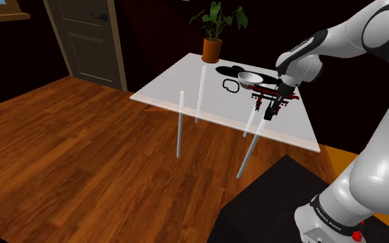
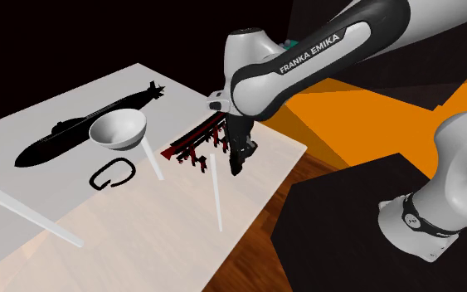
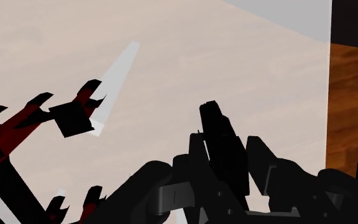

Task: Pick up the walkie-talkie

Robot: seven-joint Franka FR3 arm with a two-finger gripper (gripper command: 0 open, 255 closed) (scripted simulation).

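Observation:
The walkie-talkie (image 3: 220,143) is a slim, all-black upright block clasped between my gripper's (image 3: 225,156) black fingers (image 3: 266,167). In the second exterior view the gripper (image 2: 239,159) points down over the pale table (image 2: 140,228) close to its edge on that view's right, just beside a red and black spiky object (image 2: 192,146). In the shoulder view the gripper (image 1: 270,110) hangs over the table's near right part. Whether the walkie-talkie touches the table top I cannot tell.
A white bowl (image 2: 117,128), a black carabiner (image 2: 111,176) and a long black submarine-shaped model (image 2: 78,126) lie further in on the table. A potted plant (image 1: 213,34) stands at the far corner. My dark stand (image 1: 269,207) sits below the table's near edge.

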